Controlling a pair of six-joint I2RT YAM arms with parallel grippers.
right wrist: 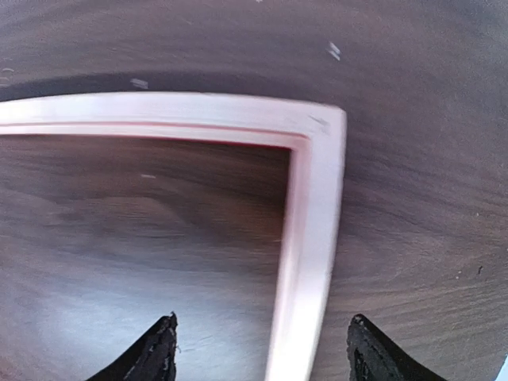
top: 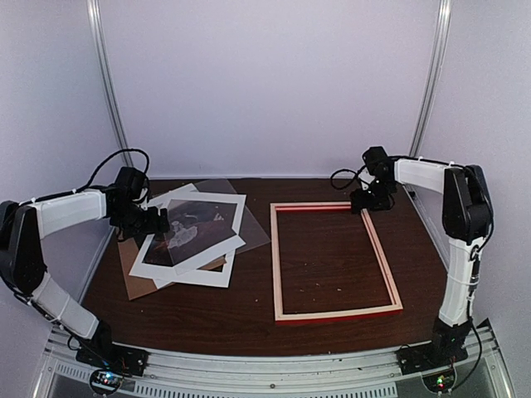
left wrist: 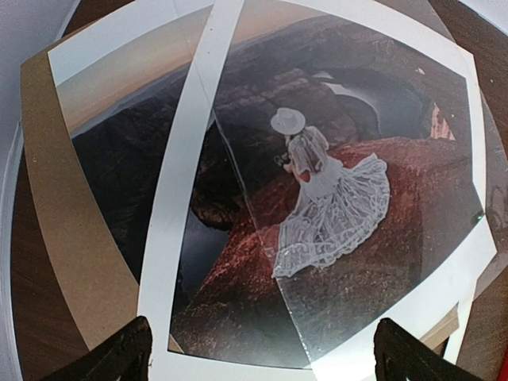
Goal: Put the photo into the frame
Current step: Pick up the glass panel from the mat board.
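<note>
The photo (left wrist: pixel 317 198) lies flat on the left half of the worktop (top: pixel 207 319), picture side up, its white-dressed figure near the middle. A white mat (left wrist: pixel 186 159) sits askew on top, one strip crossing the print, and a clear sheet (top: pixel 253 232) covers part of both. A brown backing board (left wrist: pixel 63 198) shows beneath at the stack's left edge.

The left gripper (left wrist: pixel 262 353) hovers over the stack's left side. Its fingers are spread wide and grasp nothing.

The frame (top: pixel 340 313) lies flat on the right half, apart from the stack, pale wood up and red on its outer edge. The right gripper (right wrist: pixel 262 349) is above the frame's far right corner with its fingers parted. The right-hand rail runs between them, touching neither.
</note>
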